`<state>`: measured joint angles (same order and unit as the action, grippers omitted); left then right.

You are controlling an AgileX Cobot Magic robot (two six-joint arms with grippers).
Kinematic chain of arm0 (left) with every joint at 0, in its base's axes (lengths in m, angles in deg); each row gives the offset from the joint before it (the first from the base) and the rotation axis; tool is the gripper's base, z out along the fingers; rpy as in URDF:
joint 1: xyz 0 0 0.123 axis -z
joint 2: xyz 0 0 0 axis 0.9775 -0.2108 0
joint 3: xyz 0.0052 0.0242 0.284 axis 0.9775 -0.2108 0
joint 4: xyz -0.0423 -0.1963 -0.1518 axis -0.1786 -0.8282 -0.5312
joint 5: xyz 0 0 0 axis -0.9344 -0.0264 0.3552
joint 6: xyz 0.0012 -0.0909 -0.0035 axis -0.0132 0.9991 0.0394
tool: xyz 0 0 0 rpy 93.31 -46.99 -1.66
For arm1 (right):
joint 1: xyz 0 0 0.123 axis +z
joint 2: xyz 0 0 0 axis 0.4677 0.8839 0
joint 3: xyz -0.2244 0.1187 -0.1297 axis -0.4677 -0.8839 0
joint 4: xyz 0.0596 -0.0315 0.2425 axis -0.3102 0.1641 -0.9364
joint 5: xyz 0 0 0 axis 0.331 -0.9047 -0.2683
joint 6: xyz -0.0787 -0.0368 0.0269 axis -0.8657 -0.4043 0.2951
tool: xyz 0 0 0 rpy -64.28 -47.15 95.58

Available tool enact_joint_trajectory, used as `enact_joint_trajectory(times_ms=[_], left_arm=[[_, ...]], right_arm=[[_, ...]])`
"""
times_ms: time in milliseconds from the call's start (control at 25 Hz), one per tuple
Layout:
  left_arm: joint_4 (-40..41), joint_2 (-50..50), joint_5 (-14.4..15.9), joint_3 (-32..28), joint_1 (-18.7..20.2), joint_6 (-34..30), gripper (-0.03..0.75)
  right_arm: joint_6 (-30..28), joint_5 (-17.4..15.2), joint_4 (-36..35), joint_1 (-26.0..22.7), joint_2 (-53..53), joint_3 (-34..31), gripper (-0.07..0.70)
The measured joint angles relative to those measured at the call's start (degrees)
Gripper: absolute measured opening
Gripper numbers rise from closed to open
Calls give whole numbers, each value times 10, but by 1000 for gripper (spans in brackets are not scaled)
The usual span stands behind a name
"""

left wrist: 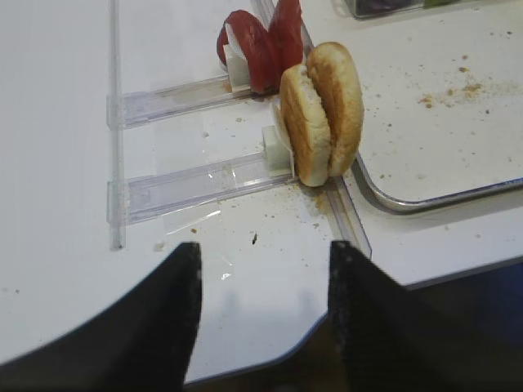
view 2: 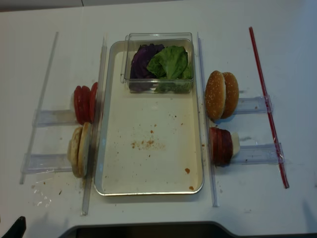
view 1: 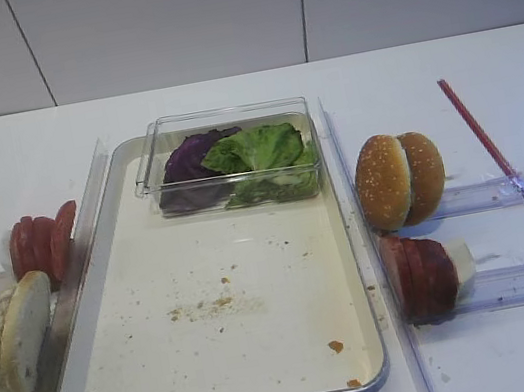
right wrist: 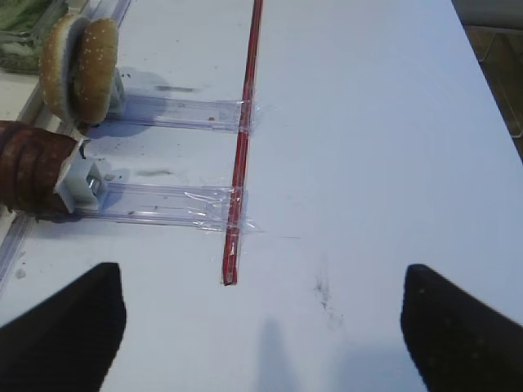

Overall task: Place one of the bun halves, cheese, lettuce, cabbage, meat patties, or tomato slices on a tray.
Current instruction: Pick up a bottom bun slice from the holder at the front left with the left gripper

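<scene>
Tray (view 1: 103,386) bare overhead, left gripper (left wrist: 261,302) open only wrist-view

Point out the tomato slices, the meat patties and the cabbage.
tomato slices (view 1: 42,242): exterior high view, middle of the red row.
meat patties (view 1: 420,274): exterior high view, side of the stack.
cabbage (view 1: 190,160): exterior high view, top of the purple leaf.
</scene>
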<state>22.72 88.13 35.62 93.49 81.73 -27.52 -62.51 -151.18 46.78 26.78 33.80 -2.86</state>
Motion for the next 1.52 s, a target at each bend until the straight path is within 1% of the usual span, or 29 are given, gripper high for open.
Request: enact_joint_trajectory(times_ms=[1160, 1320, 1520], left_arm=[[0, 0, 0, 0, 0, 0, 337], [0, -51, 0, 13, 0, 4, 337], [6, -146, -1, 52, 0, 39, 338]], right_arm=[[0, 0, 0, 0, 0, 0, 691], [0, 0, 0, 0, 0, 0, 691], [0, 0, 0, 0, 0, 0, 691]])
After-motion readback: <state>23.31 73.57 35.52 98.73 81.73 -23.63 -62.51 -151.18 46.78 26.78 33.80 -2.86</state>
